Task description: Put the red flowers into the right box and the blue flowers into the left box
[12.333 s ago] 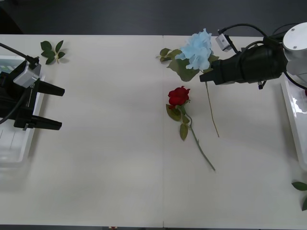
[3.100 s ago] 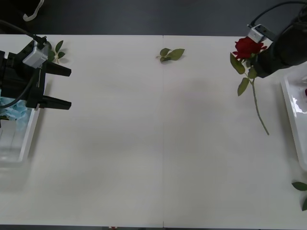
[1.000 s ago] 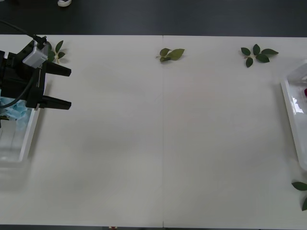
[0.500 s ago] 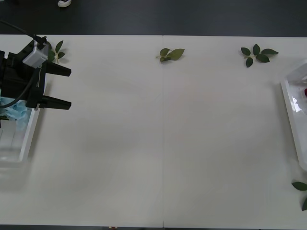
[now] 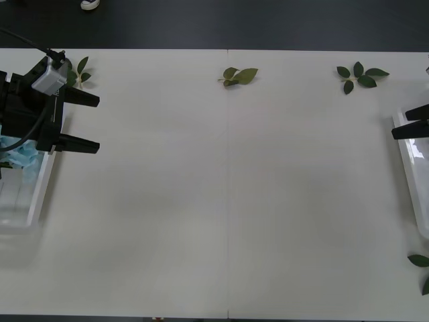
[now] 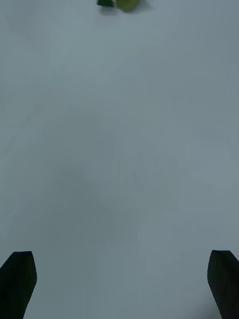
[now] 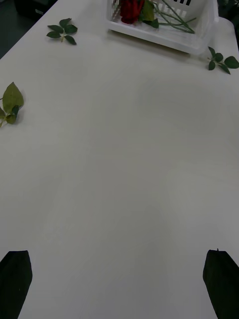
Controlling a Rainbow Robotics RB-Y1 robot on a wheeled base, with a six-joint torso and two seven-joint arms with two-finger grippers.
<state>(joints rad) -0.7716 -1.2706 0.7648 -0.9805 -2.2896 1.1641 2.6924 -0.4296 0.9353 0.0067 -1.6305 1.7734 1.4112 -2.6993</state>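
The red flowers (image 7: 130, 8) lie in the right box (image 7: 164, 41), seen far across the table in the left wrist view, stems running along its floor. In the front view the right box (image 5: 410, 176) sits at the right edge, and my right gripper (image 5: 400, 124) reaches in over its far end, open and empty. A pale-blue head of the blue flowers (image 5: 18, 155) rests in the left box (image 5: 39, 196) at the far left. My left gripper (image 5: 90, 122) hovers beside that box, open, holding nothing.
Bloomless leaf sprigs lie along the far edge: one by the left arm (image 5: 75, 71), one at the middle (image 5: 240, 75), one to the right (image 5: 360, 75). Another leaf (image 5: 421, 261) lies near the front right corner. The white table (image 5: 228, 201) is bare between the boxes.
The right gripper's open fingers have come into the front view at the right edge, over the right box. The rose it carried three seconds ago is gone from it. The left arm is still now.
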